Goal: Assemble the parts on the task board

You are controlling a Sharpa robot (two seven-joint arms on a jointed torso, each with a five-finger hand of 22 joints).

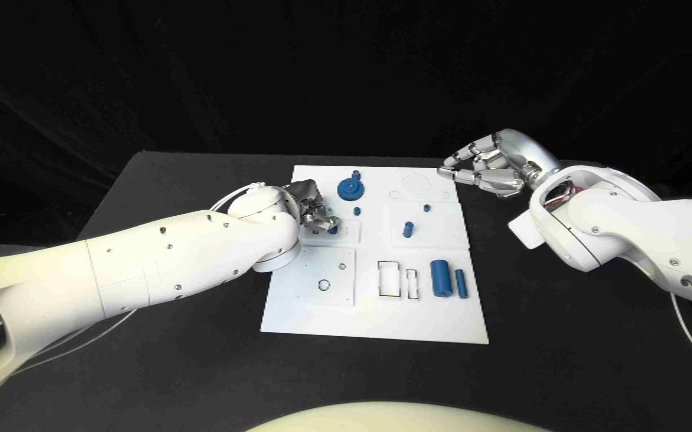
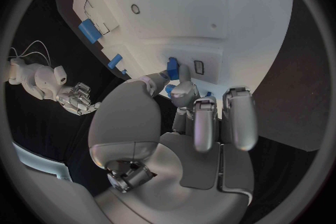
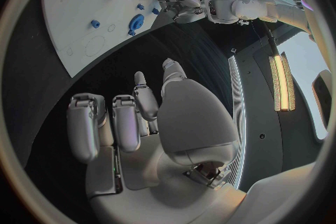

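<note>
Small blue plastic parts lie scattered on the flat white rectangular task board [image 1: 433, 312], which rests in the middle of the black table [image 1: 173, 182] in front of me.

My left hand [image 1: 310, 214] reaches over the board's left edge, about midway along that side. In my left wrist view, my thumb and one fingertip pinch a small blue block [image 2: 172, 69], holding it just above the white surface beside a small rectangular slot [image 2: 199, 67]. My other fingers [image 2: 238, 117] on that hand are loosely extended and touch nothing.

My right hand [image 1: 488, 166] hovers beyond the board's far right corner, over the black table. Its fingers are curled partway in and apart, and it holds nothing; my right wrist view shows the palm bare.

On the board, a round blue gear-like disc with an upright peg [image 1: 351, 187] stands near the far edge, close to my left hand. Toward the middle, a small blue peg [image 1: 407, 229] stands, with a tinier blue piece [image 1: 426, 208] just beyond it. Near the right side, closer to me, a stout blue cylinder [image 1: 440, 275] lies flat, and a slimmer blue rod [image 1: 462, 283] lies just beside it, the two parallel. To their left are two empty rectangular recesses [image 1: 392, 279], and farther left a small round hole [image 1: 325, 285].
</note>
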